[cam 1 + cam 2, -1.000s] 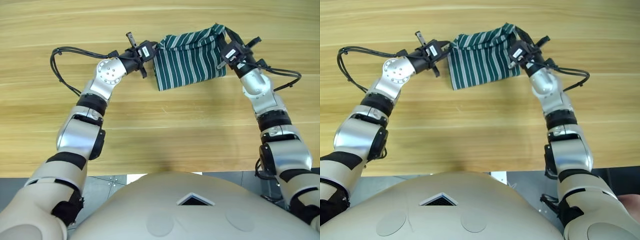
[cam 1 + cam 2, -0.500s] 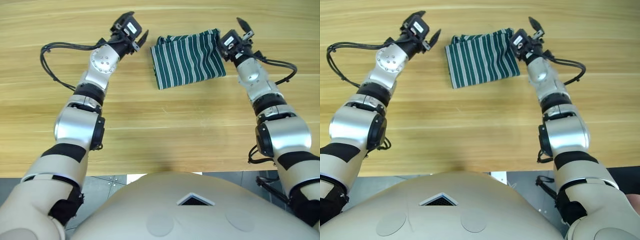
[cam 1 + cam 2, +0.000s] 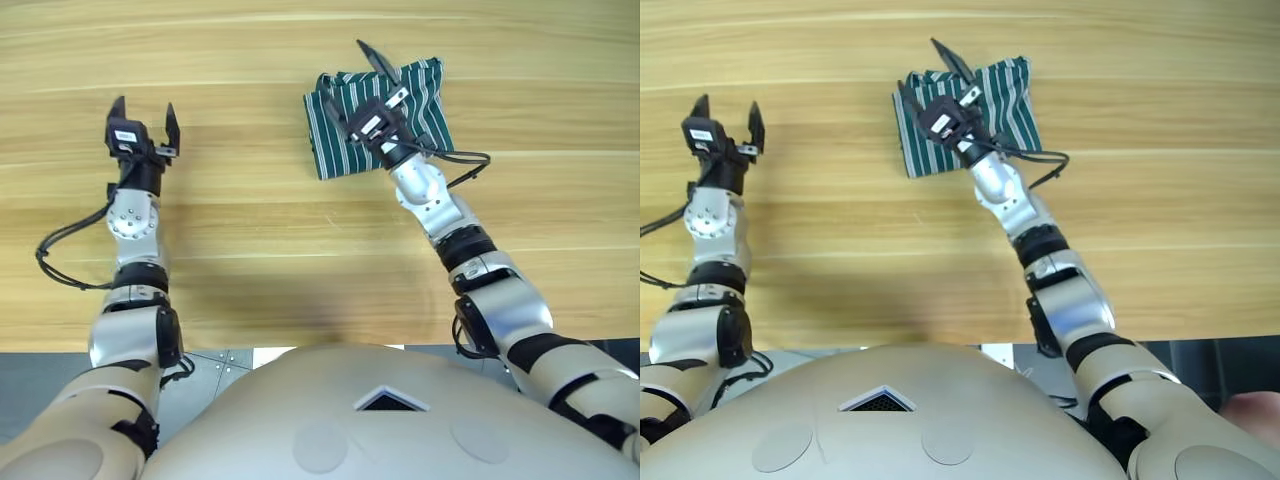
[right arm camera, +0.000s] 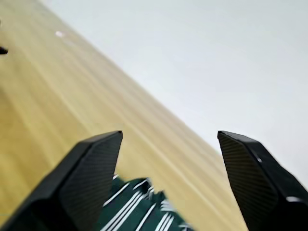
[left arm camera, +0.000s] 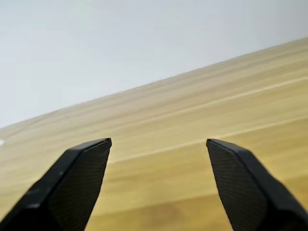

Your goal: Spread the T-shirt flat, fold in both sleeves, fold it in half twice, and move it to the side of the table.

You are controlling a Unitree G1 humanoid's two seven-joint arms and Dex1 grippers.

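The folded T-shirt (image 3: 425, 100) lies far out on the table (image 3: 300, 230) under the wide-open right gripper (image 3: 342, 68), and the left gripper (image 3: 143, 118), open too, is well away, so a one-sided grab might pull the folds apart.

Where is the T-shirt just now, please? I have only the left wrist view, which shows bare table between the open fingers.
Observer: The T-shirt lies as a folded striped rectangle on the far part of the table, off to the right of the left gripper.
Operator: Thank you. Is the right arm near it?
Observer: Yes, the right gripper is over the shirt's left half, open and holding nothing.
Operator: Is it touching the cloth?
Observer: I cannot tell from the head views; the left gripper, though, is well apart from the shirt, over bare wood.
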